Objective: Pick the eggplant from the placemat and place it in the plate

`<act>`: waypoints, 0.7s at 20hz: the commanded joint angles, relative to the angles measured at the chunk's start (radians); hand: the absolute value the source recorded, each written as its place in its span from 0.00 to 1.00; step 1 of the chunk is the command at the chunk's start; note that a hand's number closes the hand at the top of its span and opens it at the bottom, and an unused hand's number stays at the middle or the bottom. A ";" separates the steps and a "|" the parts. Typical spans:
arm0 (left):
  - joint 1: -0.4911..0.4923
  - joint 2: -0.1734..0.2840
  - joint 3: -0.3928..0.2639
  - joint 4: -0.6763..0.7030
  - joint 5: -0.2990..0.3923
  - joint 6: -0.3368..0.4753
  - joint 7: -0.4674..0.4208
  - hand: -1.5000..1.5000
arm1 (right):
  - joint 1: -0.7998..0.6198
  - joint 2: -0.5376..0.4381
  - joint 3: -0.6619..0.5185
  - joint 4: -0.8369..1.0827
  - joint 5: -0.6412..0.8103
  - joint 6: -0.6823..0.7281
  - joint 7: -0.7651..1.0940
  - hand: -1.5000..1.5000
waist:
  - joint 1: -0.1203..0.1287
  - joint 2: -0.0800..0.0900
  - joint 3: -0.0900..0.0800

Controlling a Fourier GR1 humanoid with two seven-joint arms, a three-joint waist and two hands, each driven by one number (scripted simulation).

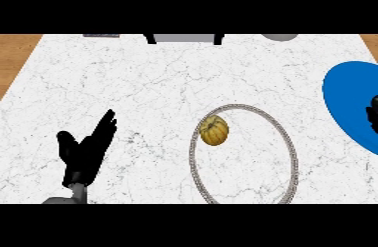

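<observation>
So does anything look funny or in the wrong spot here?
Yes. The thing in the plate is a round, yellow-brown ribbed fruit, more like a small pumpkin than an eggplant, and it sits at the plate's left rim, not the middle. The blue placemat shows only the right hand over it.

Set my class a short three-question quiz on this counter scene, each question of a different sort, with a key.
1. True or false: the yellow-brown vegetable lies on the blue placemat.
2. Where does the open left hand show? A) lower left of the view B) at the top edge C) on the placemat
3. Fill in: the right hand shows at the view's right edge, over the ____.
Key: 1 false, it lies in the plate, by its left rim; 2 A; 3 placemat.
</observation>
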 commanded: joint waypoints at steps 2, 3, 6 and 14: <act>0.017 -0.038 -0.042 0.000 -0.024 0.021 0.035 0.50 | -0.220 -0.063 -0.086 0.378 -0.044 0.032 -0.189 1.00 | 0.014 0.009 -0.004; -0.015 -0.022 -0.015 0.042 -0.022 0.014 0.027 0.50 | -0.231 -0.072 -0.105 0.458 -0.054 0.046 -0.246 1.00 | 0.012 0.011 -0.004; 0.014 -0.054 -0.043 0.012 -0.044 0.039 0.015 0.50 | -0.317 -0.127 -0.154 0.630 -0.083 0.096 -0.360 1.00 | 0.014 0.010 -0.004; -0.026 -0.036 -0.048 0.010 -0.041 0.012 0.063 0.50 | -0.417 -0.241 -0.004 0.928 0.107 0.198 -0.170 0.00 | 0.063 0.028 -0.002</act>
